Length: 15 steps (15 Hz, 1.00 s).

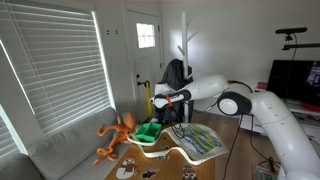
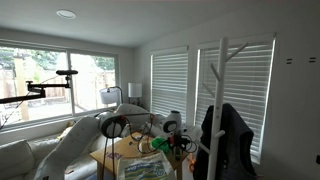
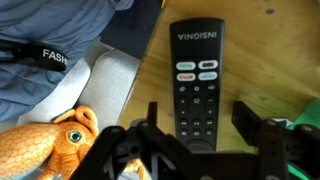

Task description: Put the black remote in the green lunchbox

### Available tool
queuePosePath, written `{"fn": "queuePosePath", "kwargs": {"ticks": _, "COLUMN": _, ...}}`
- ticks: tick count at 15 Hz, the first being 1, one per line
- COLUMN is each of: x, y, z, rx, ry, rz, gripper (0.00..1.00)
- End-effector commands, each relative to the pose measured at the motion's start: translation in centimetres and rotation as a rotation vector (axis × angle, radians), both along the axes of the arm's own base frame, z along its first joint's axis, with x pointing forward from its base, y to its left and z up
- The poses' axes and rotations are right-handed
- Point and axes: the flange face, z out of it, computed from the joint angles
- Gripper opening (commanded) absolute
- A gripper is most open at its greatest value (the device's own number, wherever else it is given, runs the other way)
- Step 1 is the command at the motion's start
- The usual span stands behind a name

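In the wrist view the black remote (image 3: 195, 85) lies flat on the wooden table, its "INSIGNIA" end far from me. My gripper (image 3: 198, 125) is open, one finger on each side of the remote's near end, not touching it. The green lunchbox (image 1: 148, 131) sits on the table beside the orange plush in an exterior view; a green edge (image 3: 309, 122) shows at the right of the wrist view. In one exterior view the gripper (image 1: 162, 103) hangs over the table's far end (image 2: 172, 131), in the other over its right end.
An orange long-legged plush toy (image 1: 114, 137) lies on the grey sofa (image 1: 60, 150); its head shows in the wrist view (image 3: 45, 145). A patterned tote bag (image 1: 200, 140) covers part of the table. A coat rack with a dark jacket (image 2: 222, 135) stands behind.
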Motion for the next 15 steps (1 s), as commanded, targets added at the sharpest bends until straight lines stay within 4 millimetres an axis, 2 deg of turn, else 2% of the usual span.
{"fn": "queuePosePath", "kwargs": {"ticks": 1, "x": 0.0, "y": -0.3, "z": 0.3, "rx": 0.029, "ry": 0.012, "rz": 0.019, "gripper": 0.47}}
{"fn": "queuePosePath", "kwargs": {"ticks": 5, "x": -0.2, "y": -0.4, "z": 0.6, "rx": 0.035, "ry": 0.017, "rz": 0.025, "gripper": 0.19}}
{"fn": "queuePosePath", "kwargs": {"ticks": 6, "x": -0.4, "y": 0.0, "z": 1.1, "rx": 0.025, "ry": 0.013, "rz": 0.038, "gripper": 0.17}}
{"fn": "queuePosePath", "kwargs": {"ticks": 11, "x": -1.7, "y": 2.3, "z": 5.4, "rx": -0.111, "ry": -0.073, "rz": 0.089, "gripper": 0.17}}
{"fn": "queuePosePath", "kwargs": {"ticks": 14, "x": -2.9, "y": 5.1, "z": 8.3, "rx": -0.205, "ry": -0.13, "rz": 0.19, "gripper": 0.17}}
{"fn": "queuePosePath", "kwargs": {"ticks": 15, "x": -3.2, "y": 6.4, "z": 8.6, "rx": -0.206, "ry": -0.096, "rz": 0.26, "gripper": 0.17}}
